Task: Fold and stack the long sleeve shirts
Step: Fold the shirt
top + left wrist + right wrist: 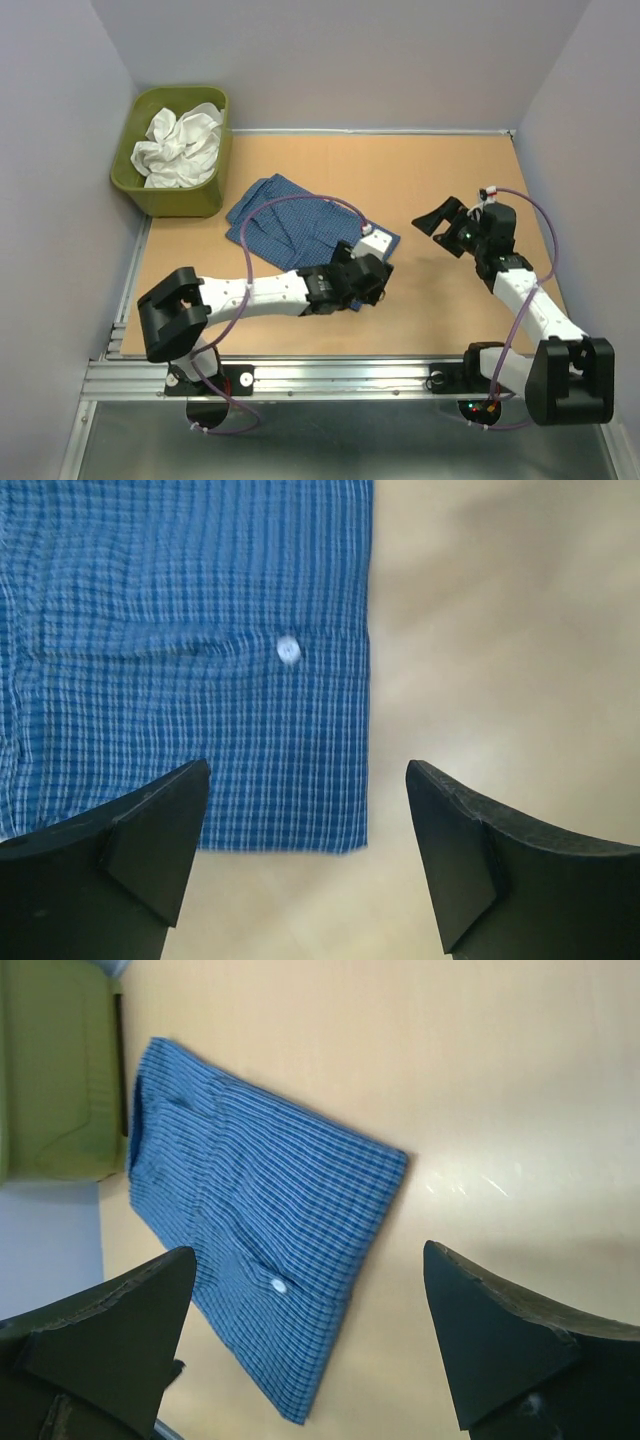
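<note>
Pale grey walls [330, 60] close off the left, far and right sides of a tan, wood-toned table [440, 165]. A ribbed aluminium rail [330, 375] runs along the table's near edge. Smooth bare board lies on the far side and to the right of the dark blue checked shirt [285, 222]. The shirt lies flat, folded into a rough rectangle left of centre, at a slant to the table edges. Its weave is a fine grid of pale lines on blue, slightly puckered, with one small pale button [288, 650] beside a stitched band. From the left wrist, its right edge looks straight and crisp and meets the near hem in a square corner.

The left gripper [308, 775] hangs over that corner with its jaws spread wide and nothing between them. One black wedge-shaped finger is over cloth and the other over bare board; neither touches. The right gripper [308, 1252] is well apart to the right, above bare table, its jaws likewise wide apart and empty, facing the shirt. A broad strip of board separates the two.

At the far left corner, an olive-green plastic tub [185, 200] with rounded rims holds the white garment [180, 145], crumpled in a heap. The tub's near wall is close to the shirt's far left corner but apart from it. Thin purple cables [300, 198] loop above each arm.
</note>
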Controlling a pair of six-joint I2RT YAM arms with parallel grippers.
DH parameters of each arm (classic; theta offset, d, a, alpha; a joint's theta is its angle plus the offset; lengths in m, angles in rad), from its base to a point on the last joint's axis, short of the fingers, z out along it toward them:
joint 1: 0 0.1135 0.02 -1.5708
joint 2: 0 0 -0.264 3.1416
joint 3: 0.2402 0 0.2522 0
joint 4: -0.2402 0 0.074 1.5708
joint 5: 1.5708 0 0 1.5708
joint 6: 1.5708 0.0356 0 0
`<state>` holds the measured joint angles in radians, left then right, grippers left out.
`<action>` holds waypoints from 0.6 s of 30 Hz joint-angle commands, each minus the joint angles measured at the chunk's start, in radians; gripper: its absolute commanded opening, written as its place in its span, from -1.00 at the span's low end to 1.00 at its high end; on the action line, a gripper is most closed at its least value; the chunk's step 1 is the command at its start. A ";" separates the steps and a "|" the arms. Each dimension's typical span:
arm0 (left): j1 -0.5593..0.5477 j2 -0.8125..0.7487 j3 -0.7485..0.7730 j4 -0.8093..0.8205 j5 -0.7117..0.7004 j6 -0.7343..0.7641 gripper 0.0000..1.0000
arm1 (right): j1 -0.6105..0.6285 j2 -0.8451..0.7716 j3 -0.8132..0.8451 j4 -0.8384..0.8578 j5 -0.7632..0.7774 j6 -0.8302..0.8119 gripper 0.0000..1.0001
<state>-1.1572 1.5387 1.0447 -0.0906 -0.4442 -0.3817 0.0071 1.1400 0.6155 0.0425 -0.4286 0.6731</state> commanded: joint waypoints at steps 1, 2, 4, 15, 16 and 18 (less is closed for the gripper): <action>-0.117 0.075 0.047 -0.155 -0.177 0.021 0.75 | -0.002 -0.101 -0.088 -0.157 0.123 -0.014 1.00; -0.136 0.127 0.061 -0.173 -0.194 0.018 0.70 | -0.002 -0.143 -0.101 -0.161 0.131 0.002 1.00; -0.179 0.199 0.095 -0.205 -0.214 0.020 0.61 | -0.004 -0.177 -0.141 -0.161 0.126 0.023 1.00; -0.205 0.405 0.201 -0.303 -0.294 0.010 0.30 | -0.002 -0.178 -0.247 -0.068 0.022 0.046 1.00; -0.205 0.414 0.212 -0.310 -0.298 0.010 0.25 | -0.002 -0.169 -0.261 -0.053 -0.007 0.060 1.00; -0.205 0.429 0.221 -0.323 -0.298 0.007 -0.10 | -0.002 -0.151 -0.305 0.038 -0.044 0.114 1.00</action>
<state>-1.3663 1.9427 1.2320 -0.3405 -0.6884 -0.3687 0.0067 0.9722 0.3733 -0.0563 -0.4004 0.7250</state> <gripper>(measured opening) 0.510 0.999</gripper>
